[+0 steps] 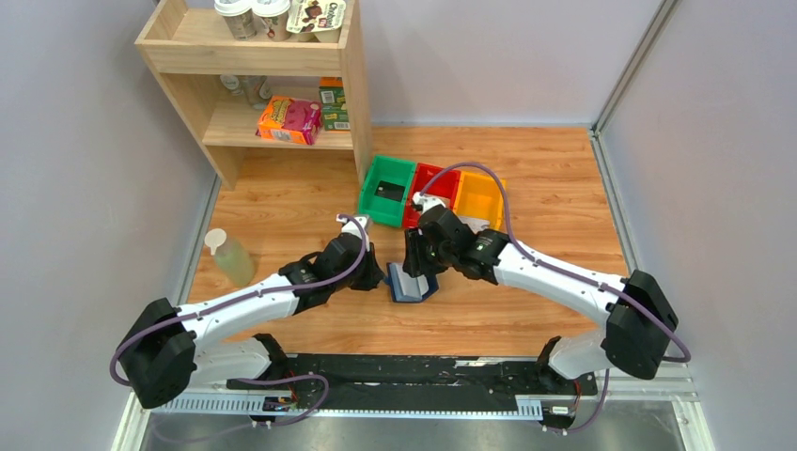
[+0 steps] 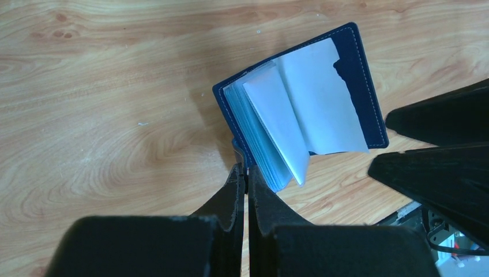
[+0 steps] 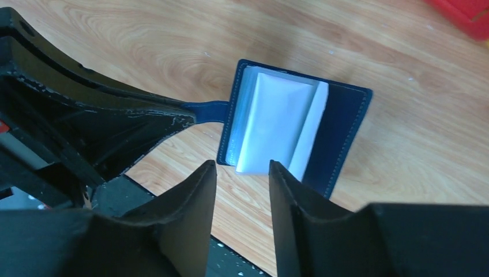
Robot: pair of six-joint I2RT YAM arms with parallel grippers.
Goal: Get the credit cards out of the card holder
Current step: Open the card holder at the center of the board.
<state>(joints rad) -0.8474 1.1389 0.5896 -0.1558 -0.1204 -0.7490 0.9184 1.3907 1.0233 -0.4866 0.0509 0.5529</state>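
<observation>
The holder [image 1: 411, 282] is held open above the table [image 1: 282, 207], between both grippers and just near of the bins [image 1: 479, 202]. My left gripper [image 2: 243, 173] is clamped shut on its strap [image 3: 207, 108], pinning it in place. My right gripper [image 3: 242, 179] hovers at the near edge of the pale pockets [image 3: 271, 121], jaws partway apart with nothing gripped. I can't make out a card in those pockets. I judge this to be the reach for a card. Next I need to find a card edge, pinch it, and draw it out against the left's hold.
</observation>
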